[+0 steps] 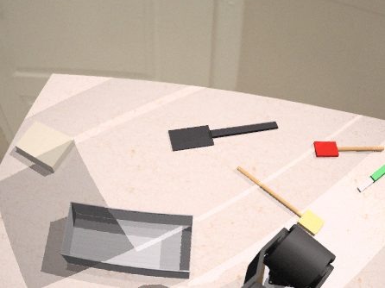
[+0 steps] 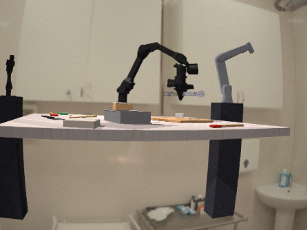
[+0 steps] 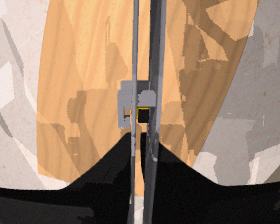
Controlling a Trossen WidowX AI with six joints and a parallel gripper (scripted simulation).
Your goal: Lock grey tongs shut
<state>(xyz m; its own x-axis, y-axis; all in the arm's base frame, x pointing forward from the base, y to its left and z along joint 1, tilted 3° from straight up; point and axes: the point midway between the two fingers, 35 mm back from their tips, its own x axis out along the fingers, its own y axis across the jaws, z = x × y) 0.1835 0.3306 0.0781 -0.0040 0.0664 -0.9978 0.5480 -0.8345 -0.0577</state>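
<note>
The grey tongs hang level in the air above the wooden board, well clear of it. Their two arms lie close together and nearly parallel in the wrist view, with a grey bracket and a small yellow-edged black part between the arms. My gripper points down and is shut on the tongs. Whether the lock inside the hinge has caught cannot be seen. The roasting tin stands empty on the table. The fingertips are out of view in the top view.
A small white cylinder stands by the board. A beige block, a black spatula, a red-headed tool, a yellow-headed tool and a green-handled tool lie on the table. Another red-tipped tool lies near the edge.
</note>
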